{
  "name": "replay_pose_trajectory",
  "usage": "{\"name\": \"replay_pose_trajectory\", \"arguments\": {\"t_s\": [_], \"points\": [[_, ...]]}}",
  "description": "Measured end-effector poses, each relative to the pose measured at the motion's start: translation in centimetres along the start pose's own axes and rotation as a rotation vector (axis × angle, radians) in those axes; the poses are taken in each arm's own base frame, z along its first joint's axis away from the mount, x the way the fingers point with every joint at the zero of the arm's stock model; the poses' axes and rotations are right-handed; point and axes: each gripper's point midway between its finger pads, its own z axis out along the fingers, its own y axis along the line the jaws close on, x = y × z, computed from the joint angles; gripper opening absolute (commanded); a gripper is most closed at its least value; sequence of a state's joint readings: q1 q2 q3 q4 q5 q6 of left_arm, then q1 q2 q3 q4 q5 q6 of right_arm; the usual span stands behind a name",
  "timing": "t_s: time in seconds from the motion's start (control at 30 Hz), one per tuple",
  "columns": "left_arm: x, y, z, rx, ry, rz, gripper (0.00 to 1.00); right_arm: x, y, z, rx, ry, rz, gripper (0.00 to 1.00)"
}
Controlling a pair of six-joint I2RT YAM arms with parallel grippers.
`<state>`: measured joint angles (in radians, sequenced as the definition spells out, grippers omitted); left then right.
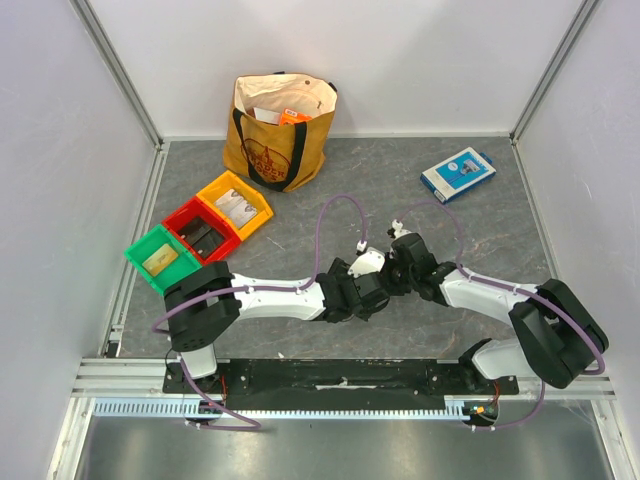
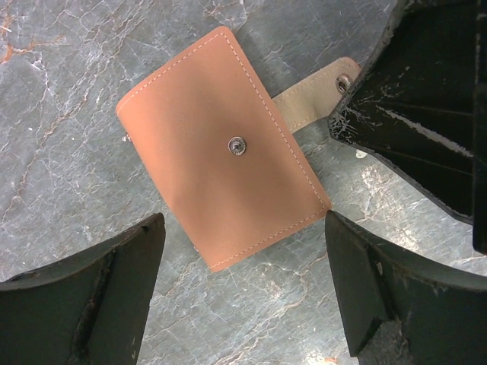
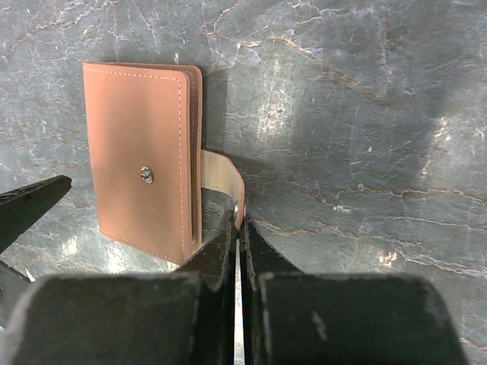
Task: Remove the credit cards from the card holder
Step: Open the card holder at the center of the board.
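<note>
ok so the card holder point(image 2: 221, 148) is lying flat and folded shut on the grey marbled table point(image 2: 61, 114), about mid-table where your 2 arms meet. The overhead cam doesn't really show it because the wrists cover it. The cover faces up with the snap stud point(image 2: 237, 144) showing. The snap tab point(image 2: 308, 103) is undone and pokes out past 1 long edge. No credit cards visible anywhere, so I'd guess they're all inside

Claws: your right gripper point(image 3: 238, 222) has its fingers pressed together, and from its own cam it looks like they're pinching the free end of that tab, which curls up off the table into the tips. Your left gripper point(image 2: 243, 232) is spread wide above the holder with 1 finger off each side, not touching it as far as I can tell

So the step in hand looks like getting the flap open. The tab seems to come off the bottom half, so treat the right pinch as an anchor. Hold it low and steady rather than hauling up, or the whole thing probably tips or skates on that slick top. Then bring the left claw down at the edge where the tab comes out, catch only the top cover, and fold it back away from the tab. Go slow: the pinch sits near the tab's tip, so a jerk could pop it loose
</note>
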<state>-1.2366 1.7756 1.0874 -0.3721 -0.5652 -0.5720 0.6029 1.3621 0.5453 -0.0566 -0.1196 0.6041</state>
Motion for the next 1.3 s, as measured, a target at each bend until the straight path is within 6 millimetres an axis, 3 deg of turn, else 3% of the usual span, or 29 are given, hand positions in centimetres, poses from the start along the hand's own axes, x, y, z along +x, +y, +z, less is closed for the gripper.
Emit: {"name": "replay_pose_trajectory", "arguments": {"t_s": [0.43,1.07,1.3], "points": [[-0.3,-0.2,0.2,0.005,-0.014,-0.026,0.92,0.2,-0.5,0.1,-0.056,0.013,0.070,0.00],[-1.1,1.2,1.5,-0.093,-0.015,-0.094,0.91,0.7,-0.1,0.6,-0.192,0.052,0.192,0.00],[-1.1,2.3,1.7,-0.154,0.002,-0.091,0.77,0.8,-0.1,0.6,-0.200,0.058,0.201,0.00]]}}
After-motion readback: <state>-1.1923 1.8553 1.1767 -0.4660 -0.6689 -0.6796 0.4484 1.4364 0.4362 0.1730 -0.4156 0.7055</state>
